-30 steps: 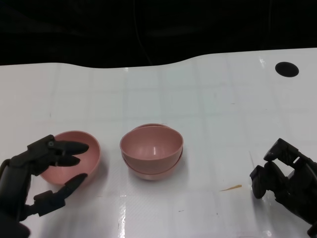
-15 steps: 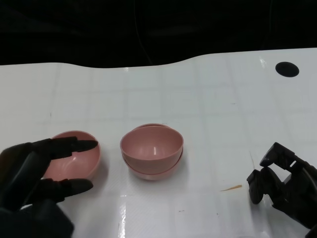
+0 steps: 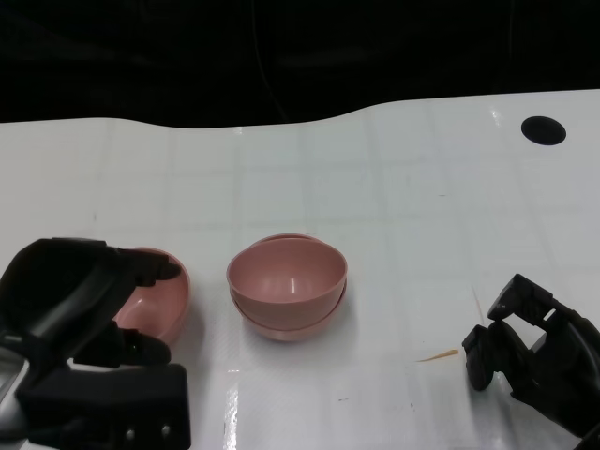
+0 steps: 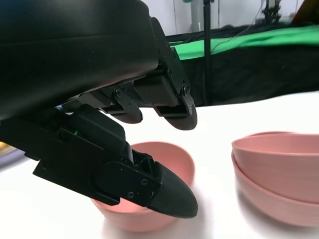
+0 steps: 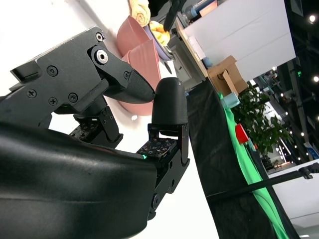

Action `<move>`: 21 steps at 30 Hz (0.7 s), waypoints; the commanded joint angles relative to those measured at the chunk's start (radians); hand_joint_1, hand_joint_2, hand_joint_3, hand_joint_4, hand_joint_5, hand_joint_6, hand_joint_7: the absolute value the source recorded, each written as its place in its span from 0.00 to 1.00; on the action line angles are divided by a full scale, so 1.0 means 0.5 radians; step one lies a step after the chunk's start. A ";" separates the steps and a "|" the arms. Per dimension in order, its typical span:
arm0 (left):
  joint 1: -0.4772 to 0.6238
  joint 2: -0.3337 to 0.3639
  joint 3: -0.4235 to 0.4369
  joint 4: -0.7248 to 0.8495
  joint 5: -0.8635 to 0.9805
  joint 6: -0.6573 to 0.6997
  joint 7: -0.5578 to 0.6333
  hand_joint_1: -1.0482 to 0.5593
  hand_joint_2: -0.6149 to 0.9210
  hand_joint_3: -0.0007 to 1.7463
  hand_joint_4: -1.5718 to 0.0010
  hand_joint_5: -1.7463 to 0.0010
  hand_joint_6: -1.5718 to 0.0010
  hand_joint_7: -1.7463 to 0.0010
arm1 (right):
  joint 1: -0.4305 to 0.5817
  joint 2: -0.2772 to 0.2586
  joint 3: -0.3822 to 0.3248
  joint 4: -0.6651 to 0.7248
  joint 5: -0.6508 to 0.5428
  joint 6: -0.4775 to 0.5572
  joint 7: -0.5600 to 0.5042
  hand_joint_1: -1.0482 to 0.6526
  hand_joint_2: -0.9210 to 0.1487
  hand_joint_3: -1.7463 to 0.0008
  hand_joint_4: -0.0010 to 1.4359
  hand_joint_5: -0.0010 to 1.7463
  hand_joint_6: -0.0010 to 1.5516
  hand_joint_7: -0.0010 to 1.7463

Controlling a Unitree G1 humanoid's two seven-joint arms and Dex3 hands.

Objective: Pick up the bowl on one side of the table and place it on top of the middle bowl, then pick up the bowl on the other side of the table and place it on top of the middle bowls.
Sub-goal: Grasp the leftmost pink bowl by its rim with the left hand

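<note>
Two pink bowls sit nested as a stack (image 3: 287, 286) at the table's middle. A third pink bowl (image 3: 165, 302) stands to its left, half hidden by my left hand (image 3: 84, 323). In the left wrist view that bowl (image 4: 172, 162) lies between the fingers (image 4: 169, 102) above its rim and the thumb (image 4: 167, 196) by its outer wall, with gaps on both sides; the stack (image 4: 279, 172) stands beside it. My right hand (image 3: 525, 352) hovers over the table's right front with its fingers curled in and nothing in them. Behind those fingers (image 5: 124, 82) the right wrist view shows the stack (image 5: 144, 59).
The white table (image 3: 394, 206) has a black round hole (image 3: 543, 130) at its far right and a small orange mark (image 3: 438, 355) near my right hand. Dark space lies beyond the far edge. The right wrist view shows room clutter in the distance.
My left hand has turned and moved right and down, and it now covers more of the left bowl. My right hand has slid slightly toward the near edge. The bowls have not moved.
</note>
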 commanded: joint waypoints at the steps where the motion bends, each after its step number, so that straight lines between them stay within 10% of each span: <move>1: -0.068 0.066 -0.062 0.051 0.055 0.075 -0.071 0.00 1.00 0.11 0.57 0.99 0.52 1.00 | 0.024 0.004 -0.006 -0.056 -0.007 -0.015 0.007 0.54 0.40 0.36 0.62 1.00 0.46 0.95; 21: -0.328 0.006 -0.349 0.653 0.001 0.173 0.088 0.03 1.00 0.09 0.58 1.00 0.49 0.99 | 0.049 0.035 -0.013 -0.137 0.009 0.042 -0.018 0.55 0.41 0.35 0.63 1.00 0.46 0.96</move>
